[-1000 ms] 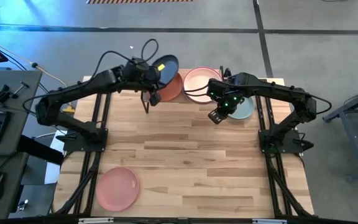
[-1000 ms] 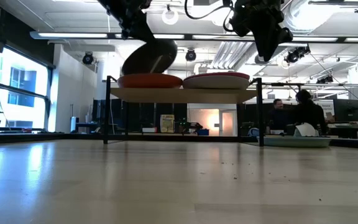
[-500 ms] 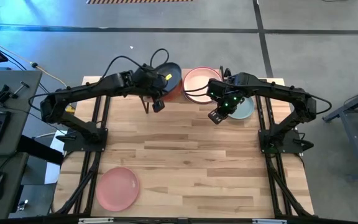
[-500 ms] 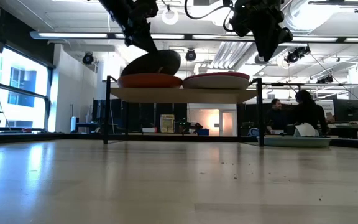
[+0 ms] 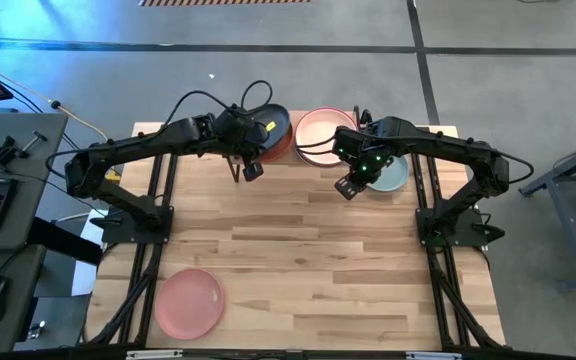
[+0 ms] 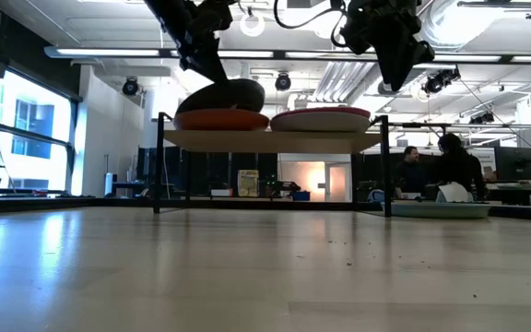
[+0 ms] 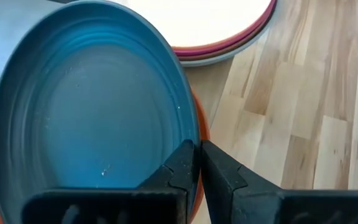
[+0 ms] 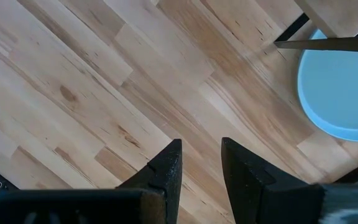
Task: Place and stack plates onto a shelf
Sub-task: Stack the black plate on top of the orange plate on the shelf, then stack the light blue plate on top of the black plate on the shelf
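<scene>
Seemingly dark grey plate (image 7: 92,112) pinched in left claw (image 7: 197,163)

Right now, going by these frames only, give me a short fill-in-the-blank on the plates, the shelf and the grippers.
1. The left gripper pinches the rim of the ____ plate.
2. That plate rests tilted on the ____ plate on the shelf.
3. The right gripper hangs over bare table, holding ____.
4. The pink plate lies alone on the table near the ____ arm's base.

Missing words: dark grey; terracotta; nothing; left
</scene>
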You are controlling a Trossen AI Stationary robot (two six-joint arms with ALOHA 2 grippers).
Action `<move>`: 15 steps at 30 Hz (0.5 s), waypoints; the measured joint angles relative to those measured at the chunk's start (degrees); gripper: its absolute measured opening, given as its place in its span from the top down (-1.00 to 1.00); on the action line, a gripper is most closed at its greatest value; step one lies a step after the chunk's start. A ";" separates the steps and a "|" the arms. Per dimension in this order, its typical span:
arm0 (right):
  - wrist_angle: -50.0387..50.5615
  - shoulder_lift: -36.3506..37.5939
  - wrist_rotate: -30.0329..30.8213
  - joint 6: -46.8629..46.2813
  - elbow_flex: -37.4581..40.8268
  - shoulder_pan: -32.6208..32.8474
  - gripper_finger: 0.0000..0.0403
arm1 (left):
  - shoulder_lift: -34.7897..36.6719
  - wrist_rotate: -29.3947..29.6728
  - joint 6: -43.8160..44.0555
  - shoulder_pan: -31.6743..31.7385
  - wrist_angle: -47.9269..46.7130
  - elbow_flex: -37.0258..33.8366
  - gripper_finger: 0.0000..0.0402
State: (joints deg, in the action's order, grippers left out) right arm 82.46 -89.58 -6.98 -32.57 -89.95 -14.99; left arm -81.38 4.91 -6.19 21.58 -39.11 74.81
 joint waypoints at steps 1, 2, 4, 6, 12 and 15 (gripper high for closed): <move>0.00 0.00 0.00 -0.01 0.00 0.01 0.55 | 0.00 0.02 0.04 0.00 0.00 0.00 0.89; 0.01 0.00 0.00 -0.01 0.00 0.01 0.55 | 0.00 0.02 0.04 0.01 -0.01 0.00 0.88; 0.00 0.00 0.00 -0.23 0.00 0.01 0.55 | 0.00 0.02 0.02 0.02 -0.02 0.00 0.84; 0.00 0.00 0.00 -0.61 0.00 0.01 0.55 | 0.00 -0.30 0.10 0.04 -0.04 0.00 0.80; -0.05 0.00 0.00 -0.65 0.00 0.01 0.55 | 0.00 -0.96 0.13 0.09 -0.07 0.00 0.63; -0.21 0.00 0.26 -1.11 0.00 0.00 0.55 | 0.00 0.69 0.13 0.09 -0.07 0.00 0.56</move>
State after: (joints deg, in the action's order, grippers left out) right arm 82.25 -89.58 -6.72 -33.68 -89.95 -14.99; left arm -81.38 5.59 -6.07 21.67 -39.18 74.81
